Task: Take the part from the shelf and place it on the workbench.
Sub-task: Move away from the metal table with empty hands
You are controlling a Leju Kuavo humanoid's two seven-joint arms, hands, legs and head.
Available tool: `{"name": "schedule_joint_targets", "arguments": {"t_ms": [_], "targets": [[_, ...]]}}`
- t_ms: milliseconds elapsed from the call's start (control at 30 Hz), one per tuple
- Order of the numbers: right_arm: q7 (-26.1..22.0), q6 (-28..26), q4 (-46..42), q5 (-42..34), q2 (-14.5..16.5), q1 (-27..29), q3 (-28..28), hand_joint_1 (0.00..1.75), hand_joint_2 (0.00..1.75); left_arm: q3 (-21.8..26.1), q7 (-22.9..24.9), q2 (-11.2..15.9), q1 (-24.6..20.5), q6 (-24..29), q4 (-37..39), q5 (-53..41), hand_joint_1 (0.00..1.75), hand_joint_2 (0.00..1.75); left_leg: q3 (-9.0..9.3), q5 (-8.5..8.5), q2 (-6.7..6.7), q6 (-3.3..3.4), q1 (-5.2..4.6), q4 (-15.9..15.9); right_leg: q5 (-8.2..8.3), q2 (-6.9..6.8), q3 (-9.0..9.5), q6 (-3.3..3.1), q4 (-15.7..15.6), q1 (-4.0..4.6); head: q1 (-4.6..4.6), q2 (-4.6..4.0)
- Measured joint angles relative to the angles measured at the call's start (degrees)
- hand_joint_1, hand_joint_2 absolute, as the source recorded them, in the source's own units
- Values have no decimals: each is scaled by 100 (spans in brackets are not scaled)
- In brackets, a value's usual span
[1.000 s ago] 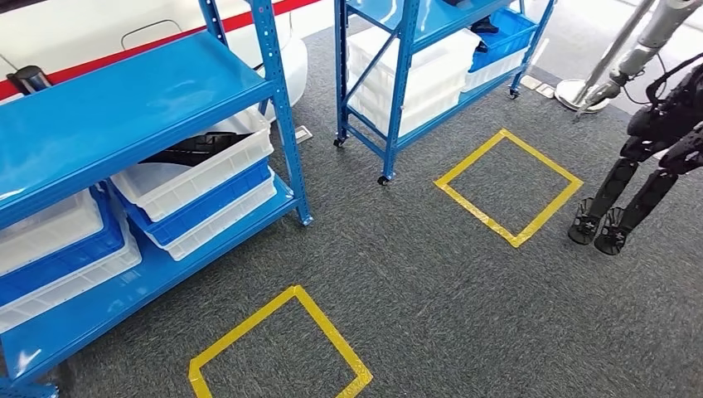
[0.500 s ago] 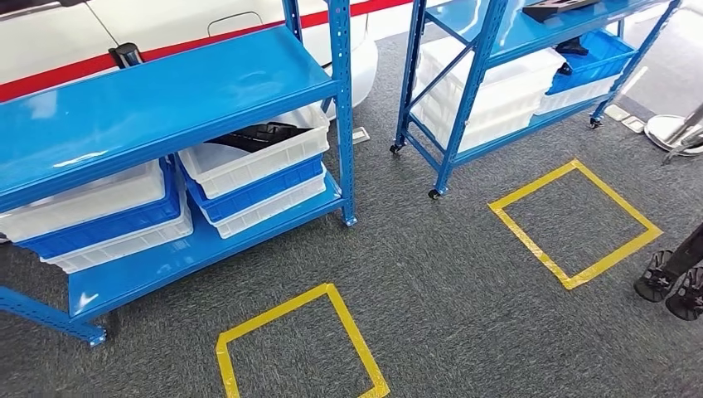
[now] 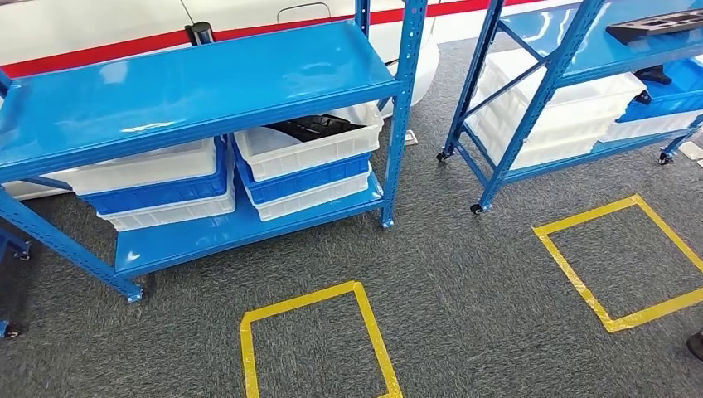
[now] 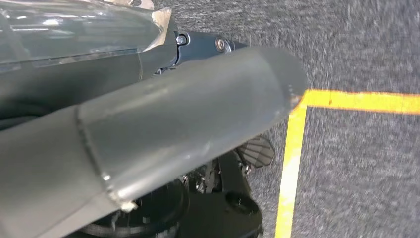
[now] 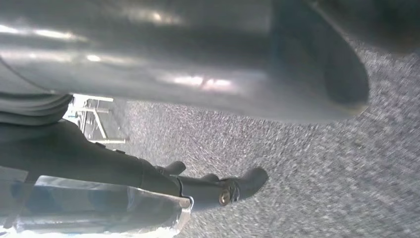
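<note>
- The grey carpet floor (image 3: pixel 464 274) is the largest thing in the head view.
- The blue shelf (image 3: pixel 199 79) stands on this floor; I use it as landmark.
- A second blue shelf (image 3: pixel 580 50) stands to the right of the landmark, with white bins under it and a dark flat piece on its top board.
- Under the top board of the landmark shelf are two stacks of white and blue bins (image 3: pixel 157 186).
- The black part (image 3: pixel 311 127) lies in the top white bin (image 3: pixel 311 149) of the right stack.
- A yellow tape square (image 3: pixel 311 344) is on the floor in front of the landmark shelf; another (image 3: pixel 622 257) lies further right.
- Left hand (image 4: pixel 148 129): seen very close in its wrist view, so I cannot tell how its fingers stand.
- Right hand (image 5: pixel 173 59): blurred in its wrist view, I cannot tell either.
</note>
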Motion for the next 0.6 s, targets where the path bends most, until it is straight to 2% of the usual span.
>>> {"name": "schedule_joint_targets", "arguments": {"t_ms": [67,100,133,167,200,233,267,300,333,367,400,467,500,533,600], "targets": [[-8,0,-3,4,0,7,4,0,0,1,0,-5,-9,-4,0,2,0,0,68,76,-132,55,47,-109,-188,305,-141,2,346,-8,25,0],[-13,0,-3,5,-2,14,4,0,0,1,0,-7,-17,-10,0,2,0,0,68,87,-201,70,44,-122,-337,478,-299,-14,679,-25,39,-1],[-16,0,-3,5,-4,23,4,0,0,0,0,-9,-25,-17,0,2,0,0,61,94,-285,82,49,-123,-491,591,-497,-26,1063,-35,48,-1],[-18,0,-3,5,-7,31,4,0,0,1,0,-12,-26,-23,1,2,0,0,56,94,-376,81,49,-122,-590,638,-665,-16,1372,-44,59,-1],[-18,0,-3,5,-9,39,4,0,0,1,0,-13,-21,-29,1,4,0,0,57,93,-466,79,50,-121,-604,654,-759,15,1518,-51,59,-1],[-17,0,-3,5,-12,45,4,0,0,1,0,-14,-15,-37,1,5,0,0,63,92,-558,73,54,-117,-512,666,-744,67,1432,-59,60,-1],[-17,-1,-3,5,-14,45,4,0,0,2,0,-15,-10,-48,2,7,0,0,72,90,-652,60,60,-110,-333,702,-615,129,1116,-74,62,-1],[-17,-2,-3,5,-17,45,4,0,0,2,0,-15,-7,-63,1,8,0,0,73,82,-738,37,66,-97,-138,811,-438,187,687,-103,64,-1],[-17,-4,-3,5,-18,44,4,0,0,2,0,-14,-7,-83,1,5,0,0,67,69,-819,2,58,-72,17,919,-285,210,309,-113,72,-1],[-18,-10,-2,5,-16,41,4,0,0,2,0,-13,-8,-99,1,1,0,0,55,57,-881,-33,49,-50,114,1001,-185,199,52,-119,77,-1],[-18,-15,-2,3,-13,36,4,0,0,1,0,-10,-6,-113,1,-5,0,0,36,47,-929,-63,39,-34,142,1048,-141,161,-50,-111,75,-1],[-12,-26,-1,-11,-7,21,2,0,0,0,0,-2,6,-126,2,-24,0,0,6,50,-1007,-109,49,-27,153,946,-115,61,-50,-100,62,-1],[-7,-33,-2,-22,-6,17,1,0,0,-1,-1,4,13,-130,2,-38,0,0,-15,31,-943,-130,55,3,162,892,-95,24,-54,-106,57,-1],[-9,-51,-2,-37,-2,18,-1,0,0,-2,-3,9,14,-133,2,-51,0,0,-65,-35,-804,-153,58,106,170,837,-87,-22,-61,-114,45,-1],[-37,-118,-2,-76,7,35,-2,0,0,-4,-16,15,2,-148,2,-73,0,0,-327,-348,-419,-195,51,659,168,726,-81,-99,-69,-101,22,-1]]}}
